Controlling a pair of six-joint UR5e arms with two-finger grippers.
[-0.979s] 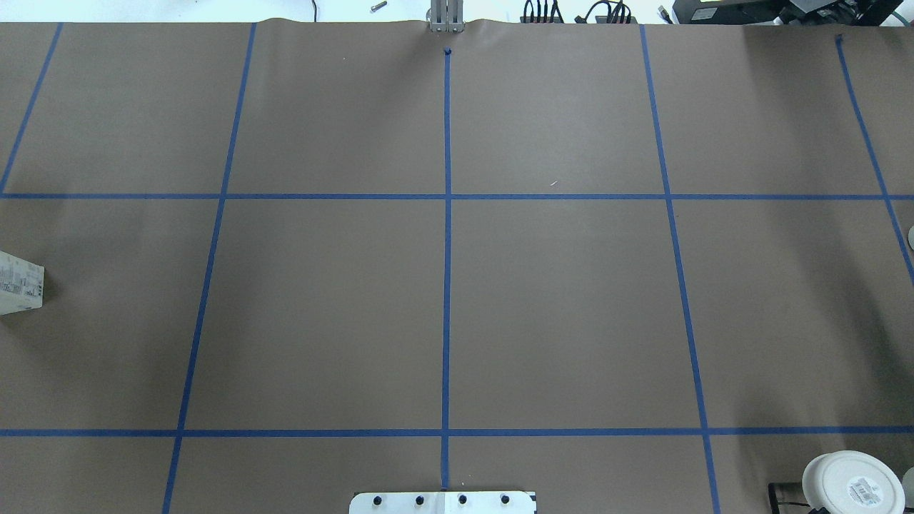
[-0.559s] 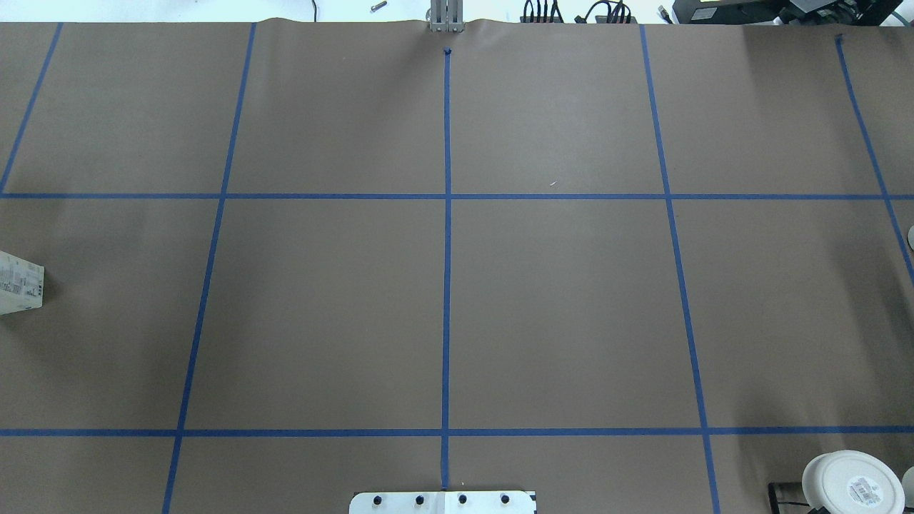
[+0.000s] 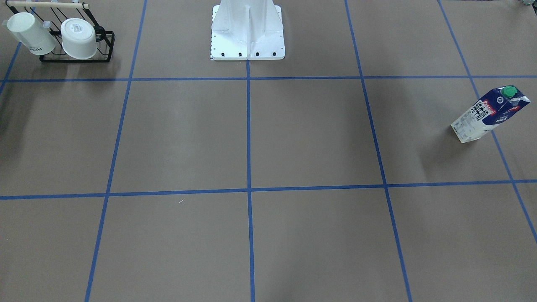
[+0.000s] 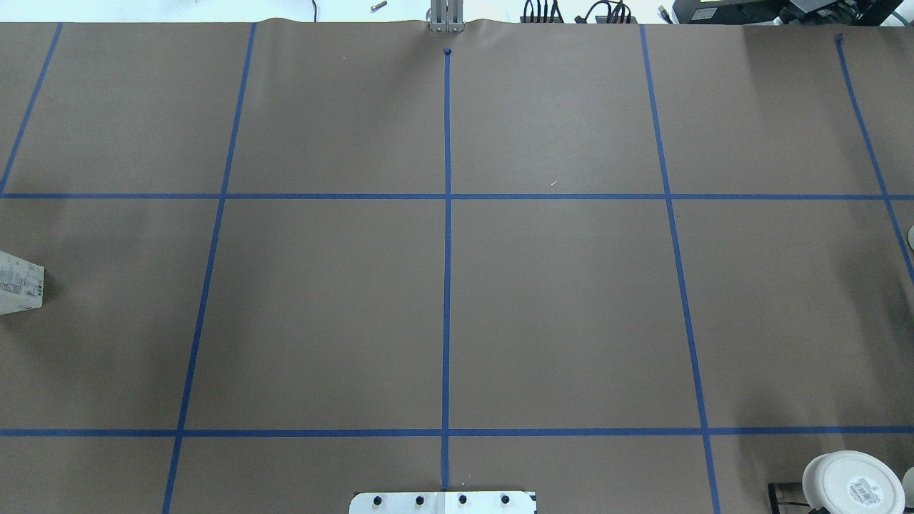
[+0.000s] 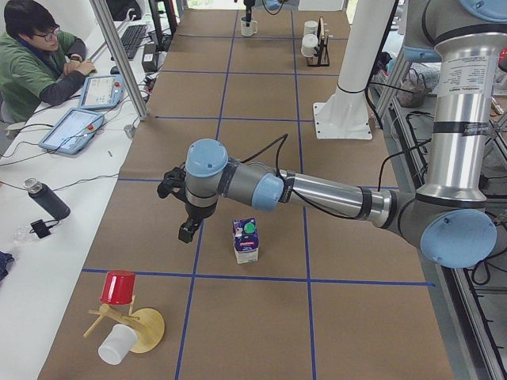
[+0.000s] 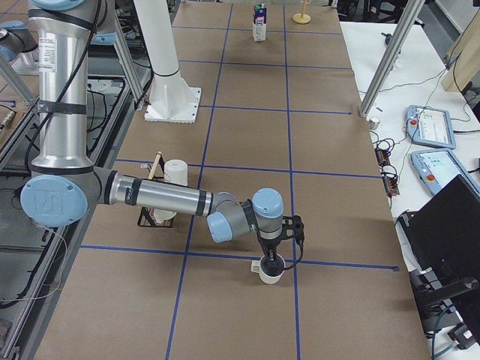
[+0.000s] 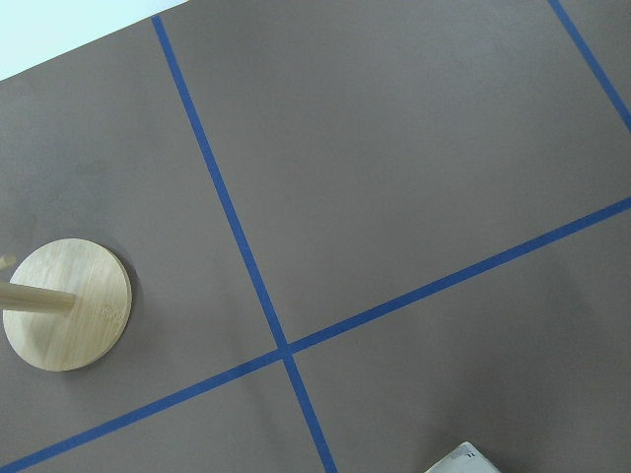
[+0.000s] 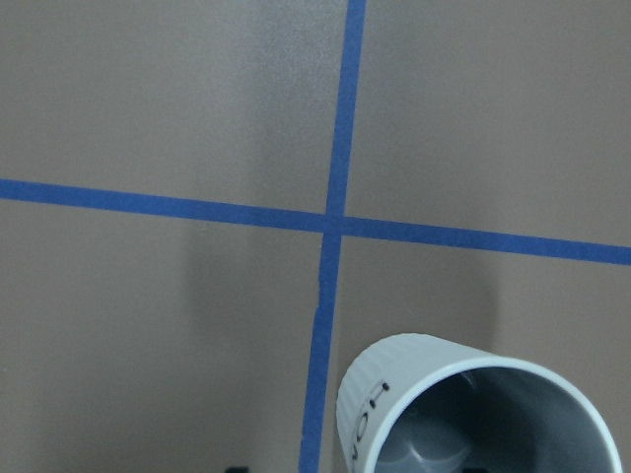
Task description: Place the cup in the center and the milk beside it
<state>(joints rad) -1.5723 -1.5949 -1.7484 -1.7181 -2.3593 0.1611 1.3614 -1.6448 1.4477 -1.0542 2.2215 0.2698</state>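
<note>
— Brown paper covers the long table [image 4: 321,321], ruled into squares by blue tape [image 4: 447,143]. Where does the milk stand?

— At the robot's left end, upright, well apart from the center [image 4: 500,307]. The milk [image 5: 245,240] is a squared carton, dark blue over white, with a round green cap. The overhead view cuts off all but its pale base.

— And the left jaws?

— They hang just beside the carton, apart from it, and show only from the side. How far open they are cannot be told.

— The cup?

— The cup [image 6: 270,271] sits at the opposite end, near a tape crossing. It is ribbed white outside and smooth grey inside, with small dark print. The right wrist camera crops its near rim. The right jaws stand directly over its mouth; whether they have hold of it cannot be told.

— Anything else?

— A black wire rack [image 3: 84,60] holds a wide white cup [image 3: 79,37] and a taller one [image 3: 29,33]. A round wooden stand [image 7: 67,304] has its post running out of view.
</note>
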